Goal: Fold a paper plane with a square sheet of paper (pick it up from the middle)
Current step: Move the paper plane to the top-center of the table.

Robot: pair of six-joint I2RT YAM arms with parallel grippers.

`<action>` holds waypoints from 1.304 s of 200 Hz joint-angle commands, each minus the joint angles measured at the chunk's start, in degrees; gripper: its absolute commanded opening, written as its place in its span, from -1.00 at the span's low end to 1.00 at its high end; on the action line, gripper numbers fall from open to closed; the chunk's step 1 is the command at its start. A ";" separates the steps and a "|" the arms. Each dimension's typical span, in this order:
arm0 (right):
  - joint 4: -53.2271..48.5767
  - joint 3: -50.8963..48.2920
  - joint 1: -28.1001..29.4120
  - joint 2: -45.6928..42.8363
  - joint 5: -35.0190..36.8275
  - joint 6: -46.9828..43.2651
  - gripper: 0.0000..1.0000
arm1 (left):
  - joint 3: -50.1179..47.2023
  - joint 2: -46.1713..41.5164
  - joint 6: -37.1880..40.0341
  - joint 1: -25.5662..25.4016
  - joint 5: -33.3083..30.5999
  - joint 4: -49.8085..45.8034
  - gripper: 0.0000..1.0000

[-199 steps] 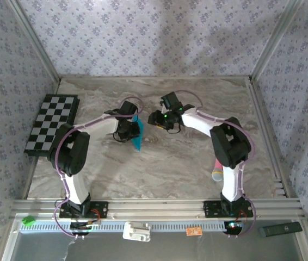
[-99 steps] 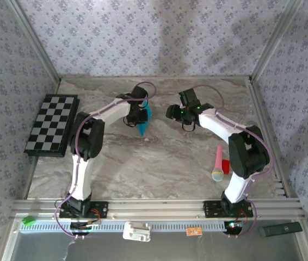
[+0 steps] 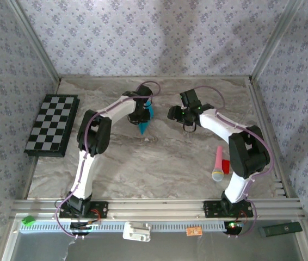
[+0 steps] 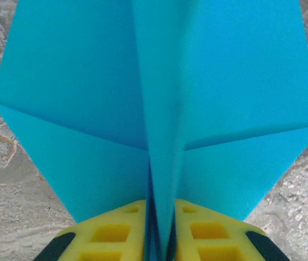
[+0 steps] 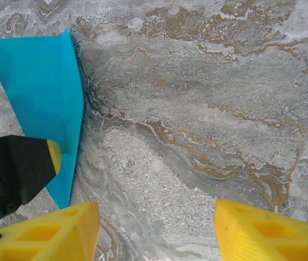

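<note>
1. Marbled grey table (image 3: 159, 163), walled on three sides by flower-patterned panels. A black-and-white checkered board (image 3: 52, 125) lies at the left edge, where it lay a second ago.
2. Paper plane (image 3: 145, 120): teal-blue, held over the rear centre of the table, its sharp tip pointing toward the near side. A second ago it hung nearer the table's middle. It now sits farther back and slightly right, almost unchanged from half a second ago.
3. Left gripper (image 4: 159, 242): yellow pads (image 4: 113, 234) drawn narrow on the plane's centre fold, with the wings spreading to both sides in the left wrist view. The left arm is stretched farther out than a second ago, its elbow shifted right.
4. Right gripper (image 5: 156, 228): fingers (image 5: 61, 234) spread wide with nothing between them and marble below. It hovers to the right of the plane, apart from it, having drawn back rightward since a second ago.
5. Pink-and-red stick (image 3: 218, 163): lies on the table at the right, yellowish end nearest. A second ago it was mostly hidden under the right arm's elbow. It is now in plain sight beside that arm.
</note>
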 commanded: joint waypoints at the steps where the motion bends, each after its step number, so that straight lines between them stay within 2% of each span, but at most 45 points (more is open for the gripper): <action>1: -1.05 -0.48 -0.46 -0.80 -0.37 -1.06 0.17 | 1.71 1.53 -1.27 -0.37 -0.88 -2.16 -0.61; 63: -0.83 -0.55 -0.32 -0.31 -0.73 -0.98 0.16 | 3.68 4.01 -2.14 -1.20 -2.26 -4.10 -0.57; 87: -0.87 -0.60 -0.32 -0.19 -0.76 -0.96 0.15 | 4.53 5.22 -2.41 -2.03 -3.92 -5.41 -0.49; 173: -0.79 -0.97 -0.23 -0.10 -0.47 -0.83 0.16 | 4.04 6.83 -2.31 -2.84 -3.49 -4.09 -0.26; 223: -0.77 -1.34 -0.23 -0.60 0.40 -0.76 0.22 | 5.29 6.75 -3.47 -2.93 -3.95 -4.81 -0.25; 261: -0.48 -1.74 -0.23 -1.44 1.48 -1.11 0.37 | 8.07 5.17 -3.53 -2.96 -3.93 -5.60 -0.24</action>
